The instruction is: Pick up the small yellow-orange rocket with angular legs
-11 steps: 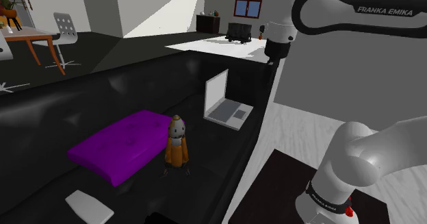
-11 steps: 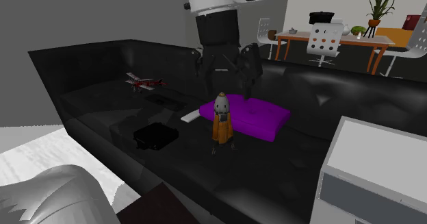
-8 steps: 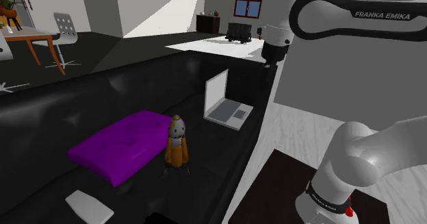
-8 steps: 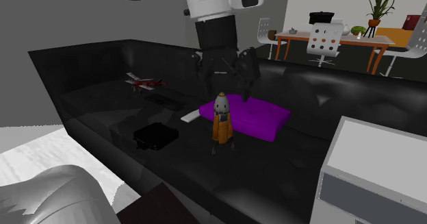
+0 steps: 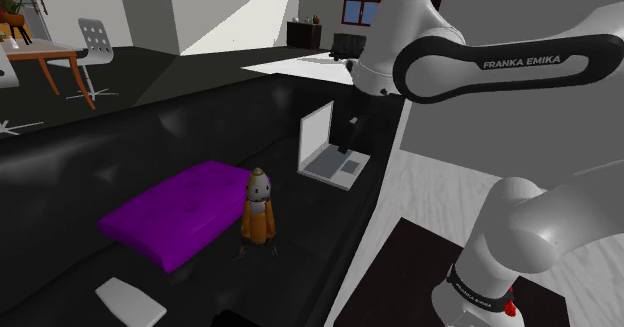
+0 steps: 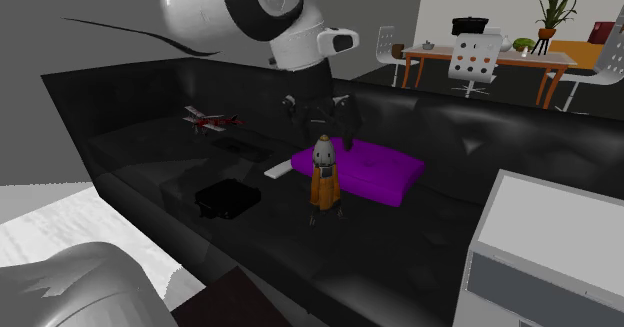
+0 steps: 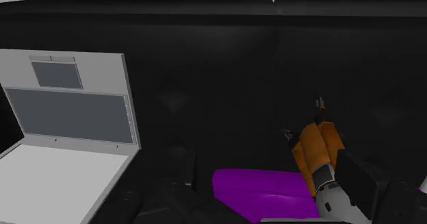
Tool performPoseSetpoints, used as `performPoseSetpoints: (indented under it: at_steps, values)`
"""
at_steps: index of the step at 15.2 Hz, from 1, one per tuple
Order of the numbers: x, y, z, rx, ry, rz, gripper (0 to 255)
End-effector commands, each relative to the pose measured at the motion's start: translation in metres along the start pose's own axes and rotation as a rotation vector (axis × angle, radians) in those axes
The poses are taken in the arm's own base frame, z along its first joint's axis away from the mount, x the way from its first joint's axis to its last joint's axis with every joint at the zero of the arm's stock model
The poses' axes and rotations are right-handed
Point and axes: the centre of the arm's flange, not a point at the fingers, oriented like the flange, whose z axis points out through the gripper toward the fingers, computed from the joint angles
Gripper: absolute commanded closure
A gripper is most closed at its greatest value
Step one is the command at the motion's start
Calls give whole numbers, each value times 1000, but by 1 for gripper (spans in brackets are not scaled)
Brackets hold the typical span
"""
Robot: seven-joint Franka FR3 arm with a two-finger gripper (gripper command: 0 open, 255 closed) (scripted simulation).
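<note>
On the black sofa (image 6: 150, 155), the orange rocket (image 6: 323, 180) stood upright beside a purple cushion (image 6: 385, 170), the gripper (image 6: 320, 123) nearby with fingers apart, empty.

An orange rocket (image 5: 258, 211) with a grey nose stands upright on the black sofa (image 5: 90, 165), just clear of a flat purple cushion (image 5: 172, 215). Farther back sits an open grey laptop (image 5: 326, 145), with the white arm (image 5: 480, 65) bent above it.
</note>
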Motion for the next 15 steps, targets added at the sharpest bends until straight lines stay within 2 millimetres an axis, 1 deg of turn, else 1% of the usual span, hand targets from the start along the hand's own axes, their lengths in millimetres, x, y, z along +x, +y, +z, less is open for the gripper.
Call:
performPoseSetpoints:
  at_steps: [1,8,15]
  values:
    - [10,-14,12,2,49,3,0]
    - [52,-66,53,6,198,7,0]
    - [101,-118,87,10,347,12,0]
